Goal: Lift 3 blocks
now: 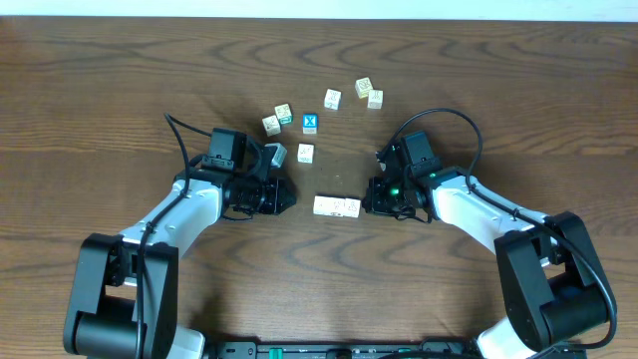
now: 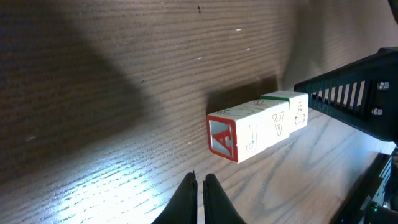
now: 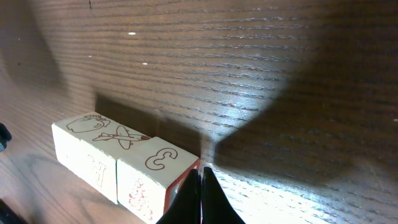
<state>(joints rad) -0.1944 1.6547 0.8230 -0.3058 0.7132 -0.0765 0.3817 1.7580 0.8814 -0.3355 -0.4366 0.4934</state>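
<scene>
My left gripper (image 2: 200, 182) has its two fingers pressed tight together, holding nothing; my right gripper (image 3: 199, 177) is pinched shut the same way, empty too.

The right tips sit just beside the near corner of the end block; I cannot tell if they touch it. The left tips are near the red-framed end face but apart from it.

The 3 blocks (image 1: 337, 206) lie end to end in one short row on the table (image 1: 120, 60), in the lower middle of the overhead frame, between the two grippers. The row's long way runs left to right across that frame, with one end facing each gripper.

I think I am at the squeeze step; next both closed tips should push in on the two ends evenly, in line with the row, then rise together; an off-centre push could make the row buckle.

The blue cube (image 1: 310, 123) and other loose cubes (image 1: 332, 98) sit higher in the frame, well apart.
</scene>
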